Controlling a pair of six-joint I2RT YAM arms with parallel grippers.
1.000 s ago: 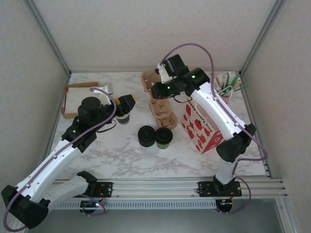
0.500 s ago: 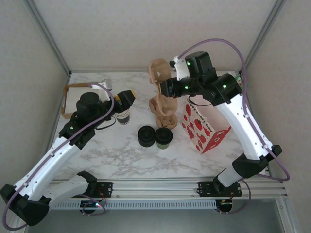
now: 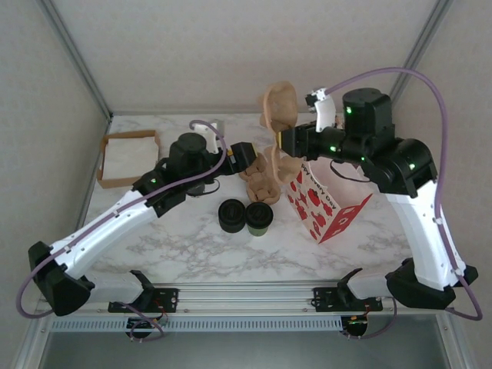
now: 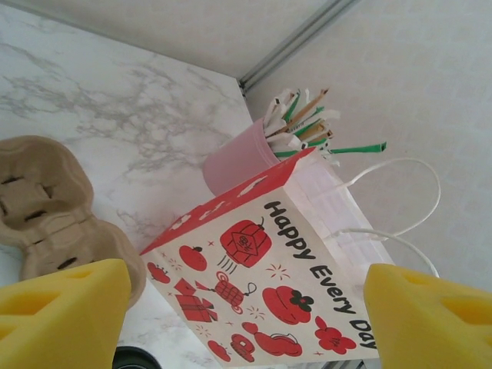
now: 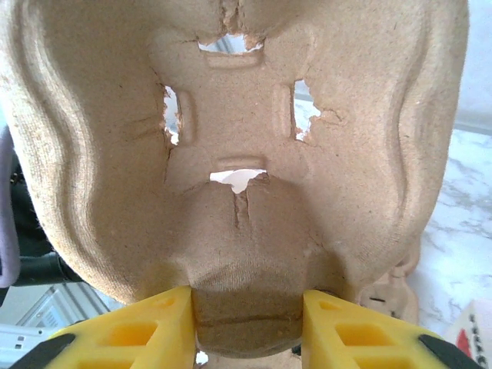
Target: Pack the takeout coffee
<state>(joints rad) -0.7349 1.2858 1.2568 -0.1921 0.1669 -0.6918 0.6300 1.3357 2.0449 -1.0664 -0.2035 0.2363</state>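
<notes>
Two worries as I'm steering: near the red-printed bag (image 3: pixel 319 204), a torn pulp carrier (image 5: pixel 238 154) is hanging clenched by its narrow middle in my right gripper (image 5: pixel 246 323), risking a rip; the takeout coffee (image 3: pixel 259 217) is sitting near the bag, left gripper (image 4: pixel 246 311) gaping empty

Left arm (image 3: pixel 115 223) stretches forward, left gripper (image 3: pixel 244 157) gapes wide with nothing between its fingers, right arm (image 3: pixel 419 215) bends up high, right gripper (image 5: pixel 247 323) pinches the cup carrier (image 5: pixel 246 154) aloft
</notes>
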